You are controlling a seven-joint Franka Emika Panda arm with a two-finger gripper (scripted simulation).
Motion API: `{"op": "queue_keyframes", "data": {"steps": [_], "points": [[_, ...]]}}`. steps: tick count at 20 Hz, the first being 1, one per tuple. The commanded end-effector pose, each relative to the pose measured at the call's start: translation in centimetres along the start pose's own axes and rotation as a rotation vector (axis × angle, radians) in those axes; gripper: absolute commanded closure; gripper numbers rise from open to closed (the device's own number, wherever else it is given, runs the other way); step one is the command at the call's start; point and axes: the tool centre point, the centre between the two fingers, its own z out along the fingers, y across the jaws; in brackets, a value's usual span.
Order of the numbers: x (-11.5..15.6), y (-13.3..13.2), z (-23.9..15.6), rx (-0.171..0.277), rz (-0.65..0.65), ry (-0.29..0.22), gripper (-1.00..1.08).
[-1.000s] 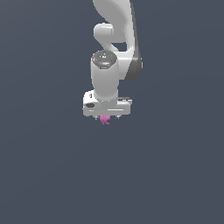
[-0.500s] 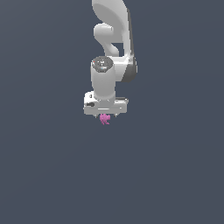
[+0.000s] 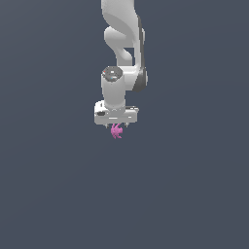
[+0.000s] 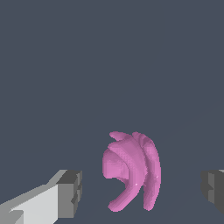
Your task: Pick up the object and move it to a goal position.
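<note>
You are looking at a scene with a single uniform backdrop (image 3: 53,185): a flat, dark slate blue-grey field that is filling the exterior view from edge to edge. You are seeing no seam between floor and wall, so whether this surface is ground or background cannot be told. The lighting is reading as even and diffuse, and the tone is staying constant across the exterior view's left and right. In the wrist view the same slate surface (image 4: 109,57) is showing, with only a faint diagonal gradation running toward one corner.
</note>
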Motion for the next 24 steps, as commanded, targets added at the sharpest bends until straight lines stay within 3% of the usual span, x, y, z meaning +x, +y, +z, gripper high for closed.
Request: {"op": "queue_keyframes", "data": {"steps": [1, 12, 24], "points": [[-0.8, 0.1, 0.5, 0.000, -0.003, 0.002, -0.92], [-1.4, 0.1, 1.3, 0.000, -0.004, 0.003, -0.92], [-1.5, 0.1, 5.7, 0.000, -0.005, 0.003, -0.92]]}}
